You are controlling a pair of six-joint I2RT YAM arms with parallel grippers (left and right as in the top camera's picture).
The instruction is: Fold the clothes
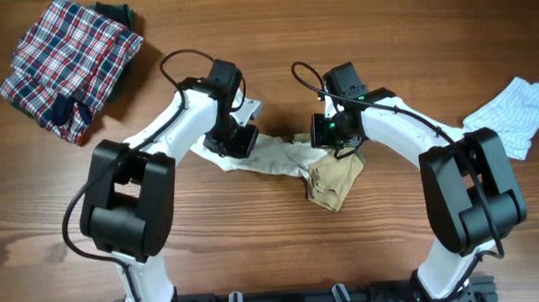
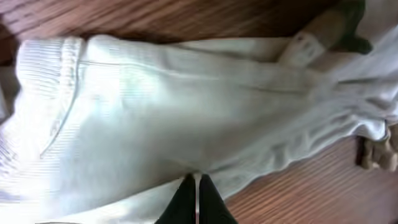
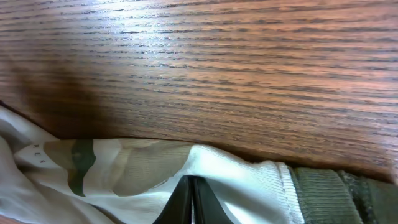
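Observation:
A cream-white top (image 1: 272, 156) lies stretched across the middle of the table, its tan-beige sleeve part (image 1: 334, 181) crumpled at the lower right. My left gripper (image 1: 236, 140) is at the top's left end. In the left wrist view it (image 2: 196, 179) is shut, its tips pinching the white fabric (image 2: 155, 112). My right gripper (image 1: 334, 135) is at the right end. In the right wrist view it (image 3: 190, 180) is shut on the white ribbed cloth (image 3: 249, 186) beside the olive edge (image 3: 329, 193). A pale blue striped garment (image 1: 517, 112) lies at the far right, apart from both grippers.
A red, white and blue plaid garment (image 1: 69, 64) is bunched at the back left, with something dark green (image 1: 119, 13) under its far edge. Bare wooden tabletop (image 1: 275, 262) runs along the front, above the arm bases.

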